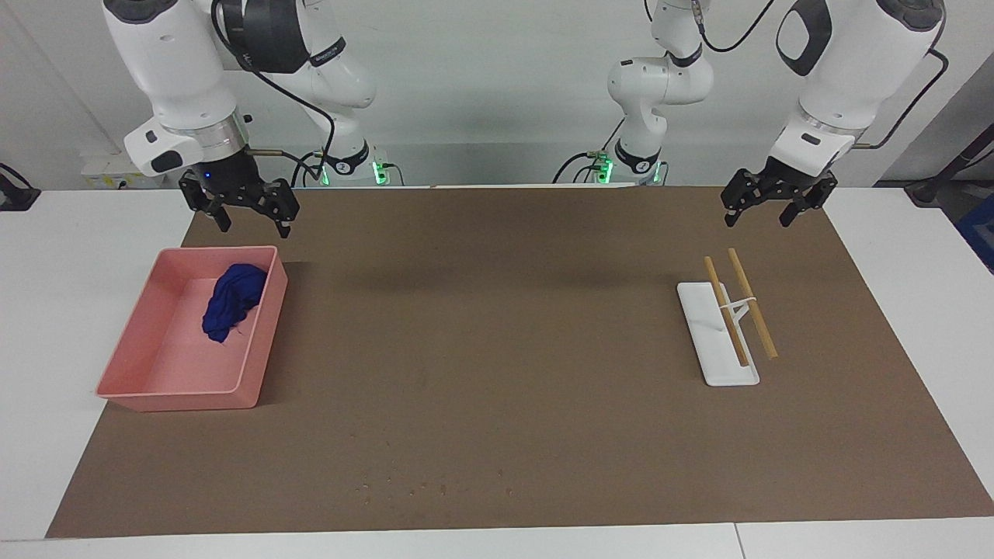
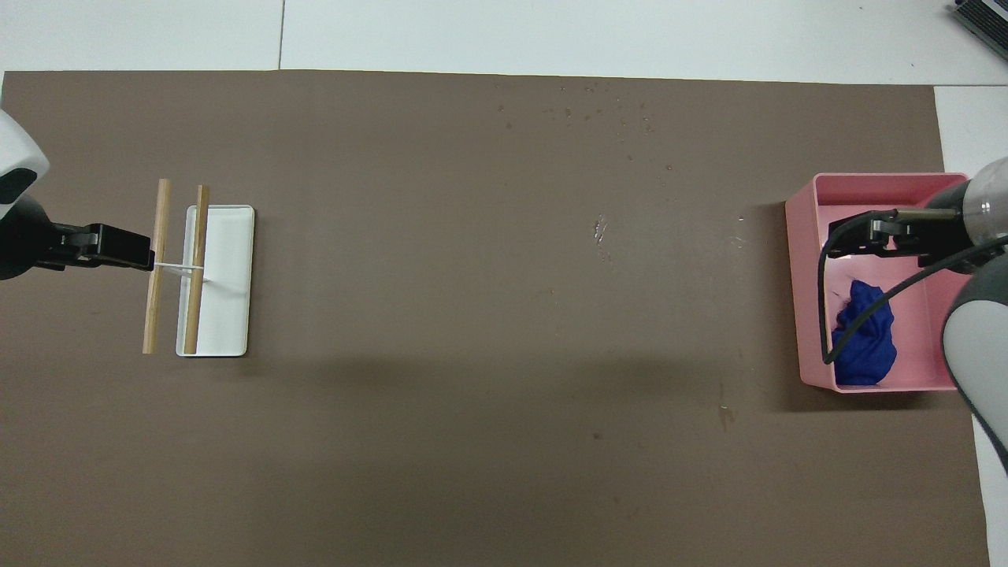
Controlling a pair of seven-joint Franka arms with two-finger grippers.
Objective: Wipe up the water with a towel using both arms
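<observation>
A crumpled blue towel point(image 1: 231, 301) lies in a pink bin point(image 1: 163, 380) toward the right arm's end of the table; the towel also shows in the overhead view point(image 2: 865, 335). Small water drops point(image 1: 435, 487) dot the brown mat at its edge farthest from the robots, and they show in the overhead view too point(image 2: 598, 110). My right gripper point(image 1: 252, 225) is open and empty, raised over the bin. My left gripper point(image 1: 759, 220) is open and empty, raised over the mat beside the rack point(image 2: 118, 246).
A white rack base point(image 1: 730, 373) point(image 2: 228, 276) with two wooden rods point(image 1: 752, 303) stands toward the left arm's end. The brown mat point(image 1: 497, 349) covers most of the white table. A few more drops point(image 2: 601, 230) lie mid-mat.
</observation>
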